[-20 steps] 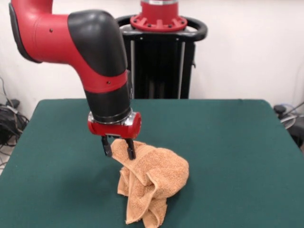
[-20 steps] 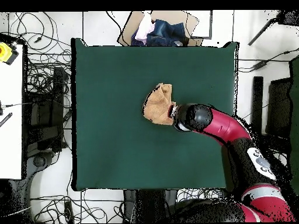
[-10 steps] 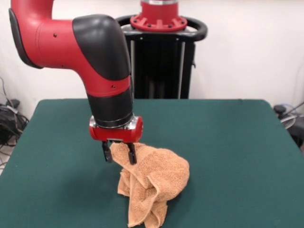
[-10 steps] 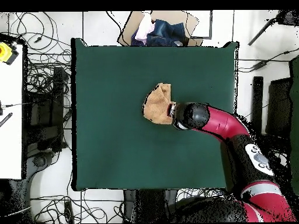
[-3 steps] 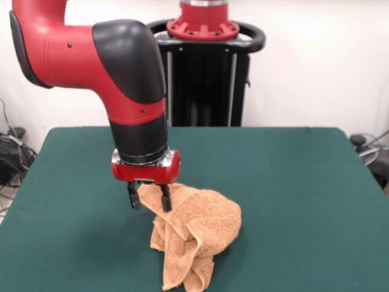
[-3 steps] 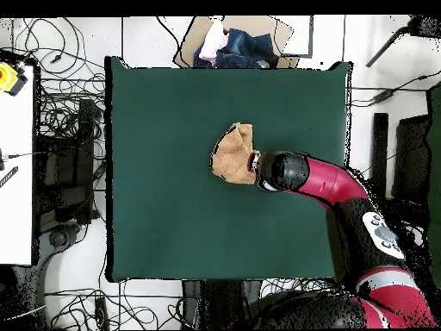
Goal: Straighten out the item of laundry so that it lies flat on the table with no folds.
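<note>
Gripper (image 5: 148,198) has its jaws wide open around the raised edge at the towel (image 5: 196,234)'s 10 o'clock, apparently to draw out folds, while the rest lies bunched near the centre of the table (image 5: 292,201).

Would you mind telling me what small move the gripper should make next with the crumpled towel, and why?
Probably close, then lift and draw away sideways. The gripper looks open around an upper edge of the orange-tan terry towel, which sits bunched in folds on the dark green table; pulling that edge outward should start spreading it.
</note>
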Tool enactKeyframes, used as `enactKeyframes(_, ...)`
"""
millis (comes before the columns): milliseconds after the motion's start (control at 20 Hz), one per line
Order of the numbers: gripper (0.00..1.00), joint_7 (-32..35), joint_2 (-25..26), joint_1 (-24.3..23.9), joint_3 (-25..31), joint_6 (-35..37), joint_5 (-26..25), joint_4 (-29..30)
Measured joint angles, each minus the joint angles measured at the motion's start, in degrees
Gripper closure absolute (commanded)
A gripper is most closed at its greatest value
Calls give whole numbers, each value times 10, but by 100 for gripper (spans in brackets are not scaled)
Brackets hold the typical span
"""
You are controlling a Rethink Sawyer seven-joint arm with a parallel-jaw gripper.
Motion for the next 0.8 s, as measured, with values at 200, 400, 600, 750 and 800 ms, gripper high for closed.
enactKeyframes(200, 0, 0, 9, -5, 4, 1, -1, -15)
enactKeyframes(400, 0, 0, 25, -13, 15, 8, -1, -35)
enactKeyframes(600, 0, 0, 44, -18, 25, 19, -1, -53)
enactKeyframes(750, 0, 0, 48, -19, 30, 22, -1, -57)
enactKeyframes(800, 0, 0, 50, -20, 33, 22, -1, -58)
